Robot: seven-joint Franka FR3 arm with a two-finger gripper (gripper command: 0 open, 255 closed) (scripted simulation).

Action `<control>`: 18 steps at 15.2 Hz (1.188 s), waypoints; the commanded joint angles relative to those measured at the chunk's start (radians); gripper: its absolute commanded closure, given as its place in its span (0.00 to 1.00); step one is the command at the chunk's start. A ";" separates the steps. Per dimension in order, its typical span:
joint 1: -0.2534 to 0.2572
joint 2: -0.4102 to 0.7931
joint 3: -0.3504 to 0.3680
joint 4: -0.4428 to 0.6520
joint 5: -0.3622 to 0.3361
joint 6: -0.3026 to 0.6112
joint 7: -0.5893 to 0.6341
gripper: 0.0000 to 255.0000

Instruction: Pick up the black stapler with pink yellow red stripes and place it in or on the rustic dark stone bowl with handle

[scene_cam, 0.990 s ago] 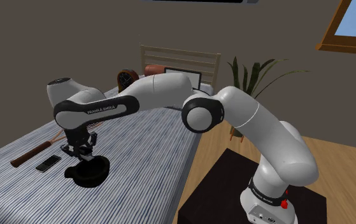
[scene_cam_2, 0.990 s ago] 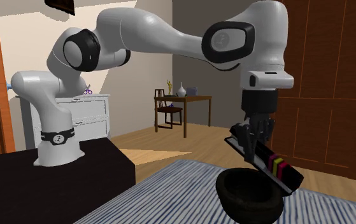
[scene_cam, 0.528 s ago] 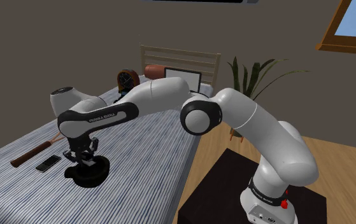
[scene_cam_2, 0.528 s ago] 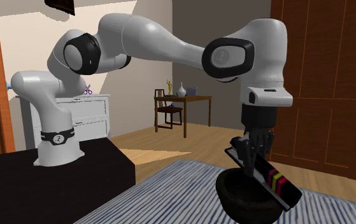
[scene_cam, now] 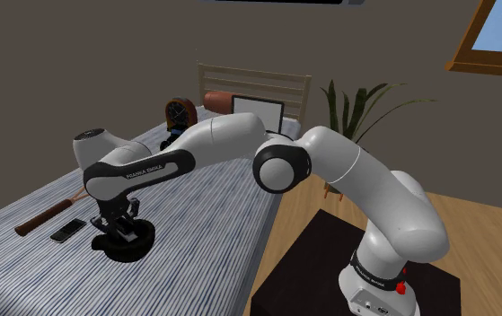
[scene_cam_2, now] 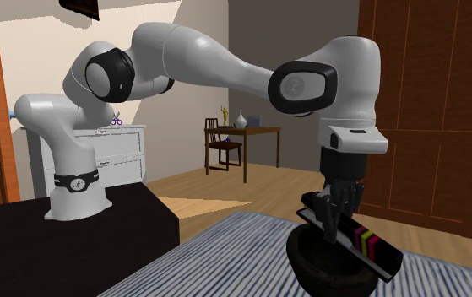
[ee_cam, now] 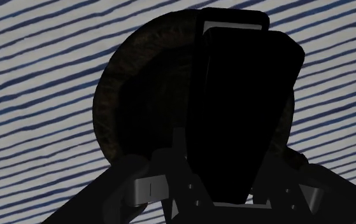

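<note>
While your jaws clasp the tilted stapler [scene_cam_2: 367, 249], one end overhangs the bowl [scene_cam_2: 314, 270]. Released, it could tip out.

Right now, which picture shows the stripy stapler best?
The second exterior view. There the stapler shows its pink, yellow and red stripes, tilted in the end effector, right at the dark bowl. The shoulder view has it as a small dark shape at the bowl; the wrist view, a plain black slab.
</note>
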 commanded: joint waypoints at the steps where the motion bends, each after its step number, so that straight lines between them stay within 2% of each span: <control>1: 0.000 0.000 0.000 0.000 0.000 0.000 0.000 1.00; 2: 0.000 0.000 0.000 0.000 0.000 0.000 0.000 1.00; 3: 0.000 0.000 0.000 0.000 0.000 0.000 0.000 0.00; 8: 0.000 0.001 0.000 0.001 0.000 0.000 0.000 0.00; 12: 0.007 -0.030 0.004 0.076 0.007 -0.103 -0.008 0.00; 18: 0.007 -0.030 0.004 0.076 0.007 -0.103 -0.008 0.00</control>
